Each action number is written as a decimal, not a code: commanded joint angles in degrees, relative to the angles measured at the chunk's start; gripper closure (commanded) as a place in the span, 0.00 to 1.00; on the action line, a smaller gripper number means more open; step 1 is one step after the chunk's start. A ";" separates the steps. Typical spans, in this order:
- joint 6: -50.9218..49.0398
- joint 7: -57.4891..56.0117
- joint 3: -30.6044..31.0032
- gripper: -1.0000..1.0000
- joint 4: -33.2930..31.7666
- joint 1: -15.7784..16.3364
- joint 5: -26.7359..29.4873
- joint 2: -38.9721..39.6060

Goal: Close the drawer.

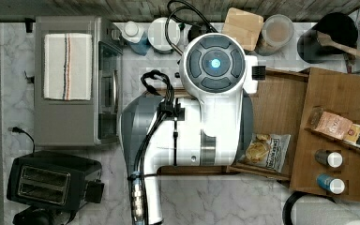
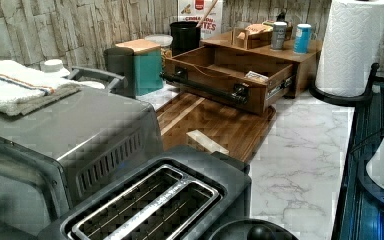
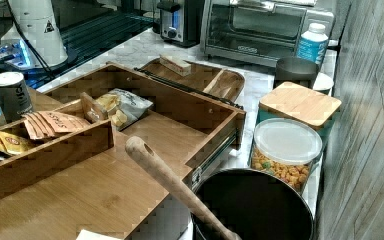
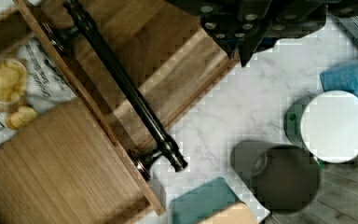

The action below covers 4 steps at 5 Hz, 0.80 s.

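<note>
Your drawer, the shallow medium-brown wooden box with raised walls and a dark bar handle across its front, stands pulled well out of the low wooden cabinet, so judge the task as barely begun: nothing of the closing push looks done, and the whole travel back is left. In the wrist view the handle runs diagonally across the picture, with the dark body of the claw above the marble worktop just beside the drawer front, apart from the bar; its fingers are almost together. Inside the drawer lies a crinkled bag of chips, low enough that it should not catch. On the cabinet top sit snack packets in a wooden rack and two small bottles. In front of the drawer lies a darker rounded-corner wooden tray carrying a small pale wooden block; it sits under the handle's side, not in the closing path. Near the drawer's far corner stand a teal canister with a wooden lid and a dark cup, so keep your approach clear of them.
</note>
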 commanded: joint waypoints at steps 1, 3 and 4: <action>3.09 -16.85 0.60 1.00 0.07 0.01 -3.45 5.28; 3.37 -23.72 0.63 1.00 3.03 -0.10 -6.18 11.29; 3.42 -26.06 0.27 1.00 4.04 -0.66 -4.90 14.02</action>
